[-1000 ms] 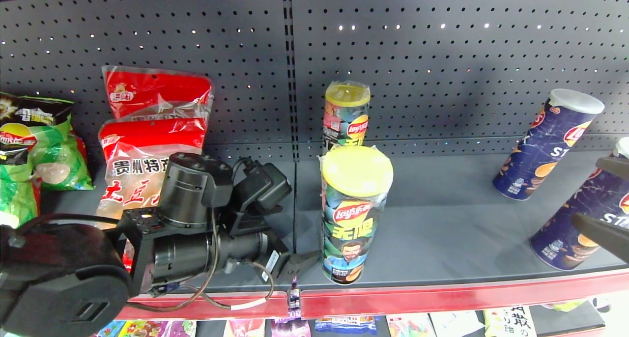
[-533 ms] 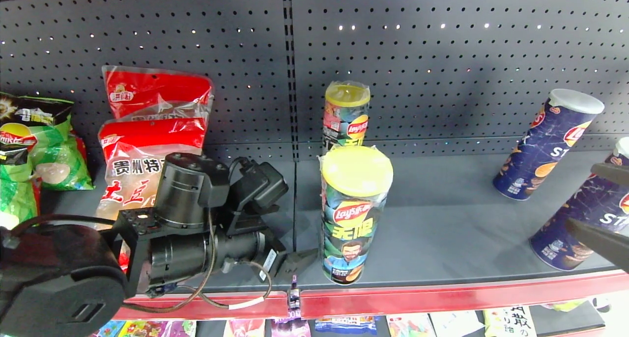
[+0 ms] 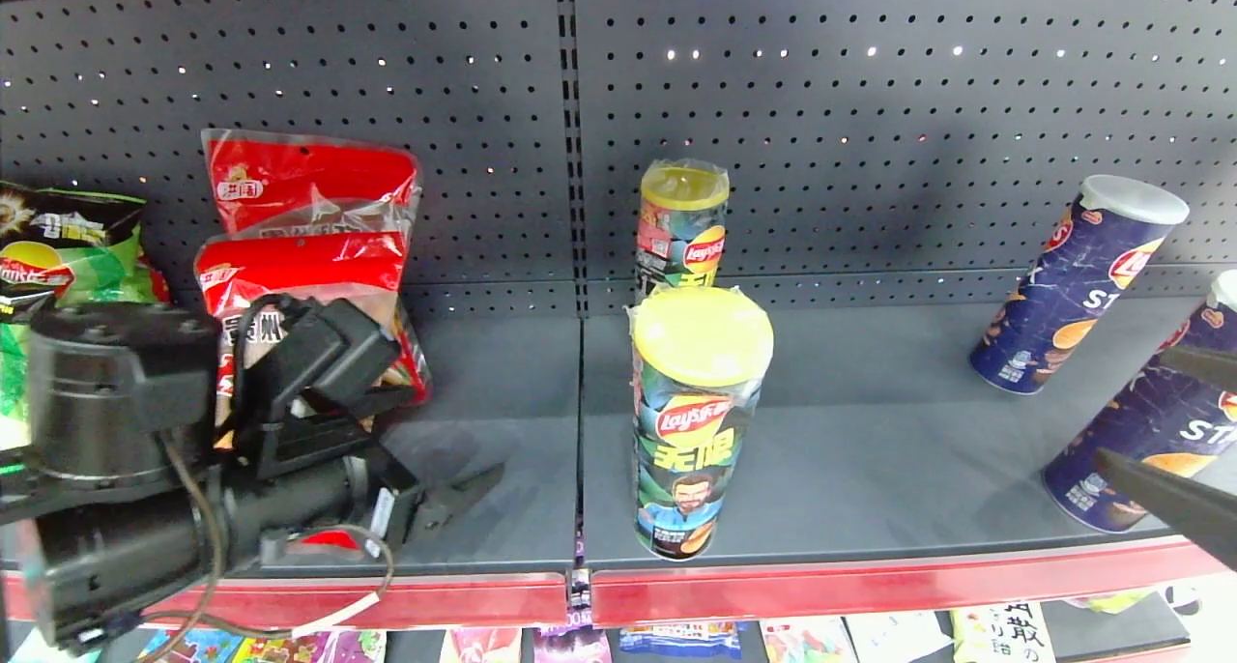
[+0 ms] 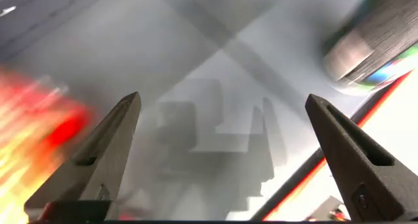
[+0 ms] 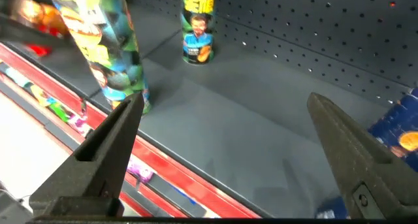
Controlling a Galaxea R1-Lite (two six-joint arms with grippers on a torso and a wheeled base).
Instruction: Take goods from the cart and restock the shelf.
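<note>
Two green chip cans with yellow lids stand mid-shelf, one at the front (image 3: 701, 421) and one behind it (image 3: 681, 223). My left gripper (image 3: 464, 489) hovers low over the shelf floor, left of the front can and apart from it. In its wrist view the left gripper (image 4: 223, 100) is open and holds nothing, with a can's base (image 4: 372, 48) off to one side. My right gripper (image 3: 1131, 404) is open at the right edge, in front of the nearer blue can (image 3: 1150, 421). From the right wrist, the gripper (image 5: 225, 103) holds nothing and faces both green cans (image 5: 108, 41) (image 5: 198, 25).
Red snack bags (image 3: 300, 257) and green bags (image 3: 68, 267) lean at the shelf's left. A second blue can (image 3: 1078, 281) leans at the back right. The red shelf lip (image 3: 870, 586) runs along the front. Bare shelf floor (image 3: 870, 431) lies between green and blue cans.
My left arm has drawn back to the left, away from the front green can, which stays standing. The right gripper's fingers shifted slightly lower at the right edge.
</note>
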